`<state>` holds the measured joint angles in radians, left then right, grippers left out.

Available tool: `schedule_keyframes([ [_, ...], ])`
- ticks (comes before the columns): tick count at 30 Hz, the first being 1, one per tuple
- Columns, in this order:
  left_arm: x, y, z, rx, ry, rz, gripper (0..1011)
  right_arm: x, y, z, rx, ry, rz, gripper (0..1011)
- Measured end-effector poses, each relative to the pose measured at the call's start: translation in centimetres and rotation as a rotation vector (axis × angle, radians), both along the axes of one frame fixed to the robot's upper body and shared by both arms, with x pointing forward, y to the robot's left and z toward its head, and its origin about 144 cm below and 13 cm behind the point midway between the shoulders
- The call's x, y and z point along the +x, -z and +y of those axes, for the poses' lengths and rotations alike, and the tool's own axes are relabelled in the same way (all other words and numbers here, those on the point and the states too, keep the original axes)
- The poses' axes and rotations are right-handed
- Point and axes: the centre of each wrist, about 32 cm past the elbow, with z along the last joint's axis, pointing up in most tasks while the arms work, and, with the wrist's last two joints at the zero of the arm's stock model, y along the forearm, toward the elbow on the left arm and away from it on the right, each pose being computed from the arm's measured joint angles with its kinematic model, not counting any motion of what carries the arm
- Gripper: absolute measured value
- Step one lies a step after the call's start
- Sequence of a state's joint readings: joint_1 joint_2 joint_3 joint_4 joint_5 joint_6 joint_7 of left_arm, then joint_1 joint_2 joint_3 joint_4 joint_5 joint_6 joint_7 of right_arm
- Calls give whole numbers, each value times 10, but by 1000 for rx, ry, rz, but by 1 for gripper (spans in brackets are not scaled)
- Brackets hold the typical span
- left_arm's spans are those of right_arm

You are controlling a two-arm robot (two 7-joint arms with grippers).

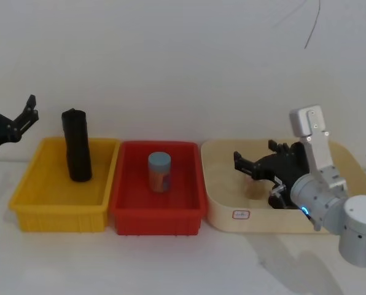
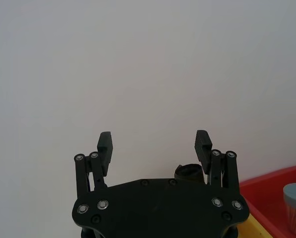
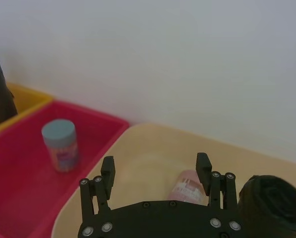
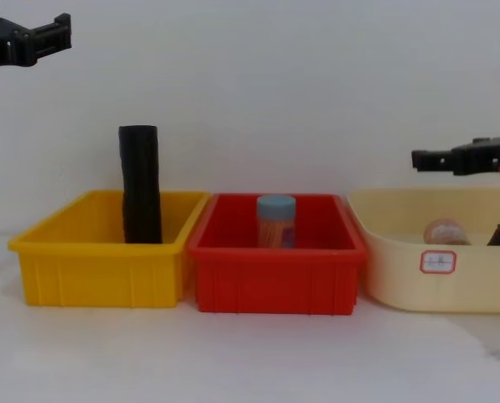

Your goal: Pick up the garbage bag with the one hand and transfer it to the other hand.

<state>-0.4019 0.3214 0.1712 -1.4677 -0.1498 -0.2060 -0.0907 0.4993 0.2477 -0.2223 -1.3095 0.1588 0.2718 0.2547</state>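
Observation:
The garbage bag (image 3: 274, 208), a black lumpy roll, stands in the beige bin (image 1: 223, 212) close beside my right gripper. The right gripper (image 1: 255, 153) hovers open over that bin, level and pointing toward the red bin, with nothing between its fingers (image 3: 108, 171). A blue light glows on its wrist (image 1: 304, 212). My left gripper (image 1: 28, 114) is raised high at the far left, above and outside the yellow bin, open and empty; it also shows in the left wrist view (image 2: 154, 144) and the chest view (image 4: 57, 29).
A tall smooth black cylinder (image 1: 77, 153) stands upright in the yellow bin (image 1: 29, 209). The red bin (image 1: 128, 215) holds a jar with a blue lid (image 1: 159, 171). A pinkish jar (image 3: 187, 186) lies in the beige bin under the right gripper. A white wall stands behind.

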Motion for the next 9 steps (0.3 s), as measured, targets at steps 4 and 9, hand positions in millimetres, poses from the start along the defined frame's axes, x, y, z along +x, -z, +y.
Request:
schedule_keyframes([
  [4,0,0,0,0,0,0,1002,-8,-3,-3,38,-2,-35,1001],
  [9,0,0,0,0,0,0,1002,-14,-5,-5,64,-5,-61,1001],
])
